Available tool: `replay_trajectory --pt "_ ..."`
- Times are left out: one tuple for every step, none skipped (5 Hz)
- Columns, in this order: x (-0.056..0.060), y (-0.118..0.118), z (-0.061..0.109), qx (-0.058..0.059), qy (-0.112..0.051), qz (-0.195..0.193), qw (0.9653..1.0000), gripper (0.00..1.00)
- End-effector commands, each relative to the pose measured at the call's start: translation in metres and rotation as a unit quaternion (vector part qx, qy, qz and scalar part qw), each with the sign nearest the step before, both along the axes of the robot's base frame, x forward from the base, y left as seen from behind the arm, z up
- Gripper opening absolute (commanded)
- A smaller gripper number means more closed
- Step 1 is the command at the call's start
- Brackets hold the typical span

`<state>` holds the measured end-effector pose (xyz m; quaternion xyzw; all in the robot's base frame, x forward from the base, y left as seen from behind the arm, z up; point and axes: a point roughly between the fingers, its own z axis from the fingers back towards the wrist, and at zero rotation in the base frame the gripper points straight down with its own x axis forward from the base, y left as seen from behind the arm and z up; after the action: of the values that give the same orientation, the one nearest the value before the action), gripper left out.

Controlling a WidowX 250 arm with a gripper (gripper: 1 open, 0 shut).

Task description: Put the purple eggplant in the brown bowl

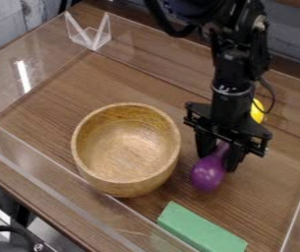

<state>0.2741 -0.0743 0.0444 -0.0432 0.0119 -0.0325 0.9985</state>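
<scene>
The purple eggplant [209, 174] hangs fat end down just right of the brown bowl [126, 148], its upper end caught between the black fingers of my gripper [222, 156]. The gripper is shut on it and points straight down from the dark arm. The eggplant's lower end sits close to the wooden tabletop beside the bowl's right wall; whether it touches the table cannot be told. The bowl holds nothing.
A flat green block [200, 229] lies at the front right, near the table's edge. Clear acrylic walls [21, 74] ring the wooden surface, with a clear stand [90, 31] at the back left. A yellow object [259, 111] peeks out behind the arm.
</scene>
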Motion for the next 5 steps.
replay_trajectory --pt "0.007 0.005 0.027 -0.004 -0.034 0.005 0.9994 0.00" --pt "0.006 0.011 0.036 -0.003 -0.037 0.010 0.9993 0.00" --pt "0.005 0.023 0.049 0.000 -0.044 0.020 0.9988 0.00" --pt "0.000 0.048 0.058 0.005 -0.046 0.033 0.9984 0.00" --pt "-0.003 0.080 0.061 0.011 -0.044 0.046 0.9979 0.00"
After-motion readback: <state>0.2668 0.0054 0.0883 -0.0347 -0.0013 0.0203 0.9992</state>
